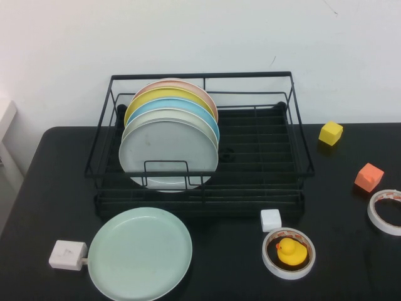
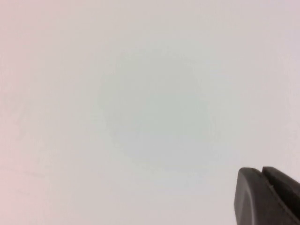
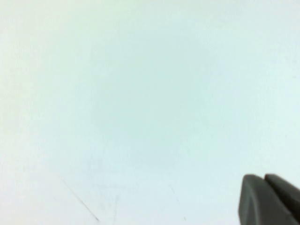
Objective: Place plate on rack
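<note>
Plate (image 1: 140, 253): flat on the bench (image 1: 338, 207), near edge, just in front of the rack (image 1: 200, 141)
Rack: five plates upright at its left
Left gripper (image 2: 267, 197): facing a blank wall; jaws' state cannot be told
Right gripper (image 3: 269, 199): likewise

Black table (image 1: 351, 251): plate (image 1: 140, 253), rack (image 1: 200, 188), clutter.

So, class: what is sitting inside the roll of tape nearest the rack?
A yellow rubber duck sits inside the tape roll, on the black table. The spot beneath the duck is covered. The left gripper and right gripper face only a blank wall.
</note>
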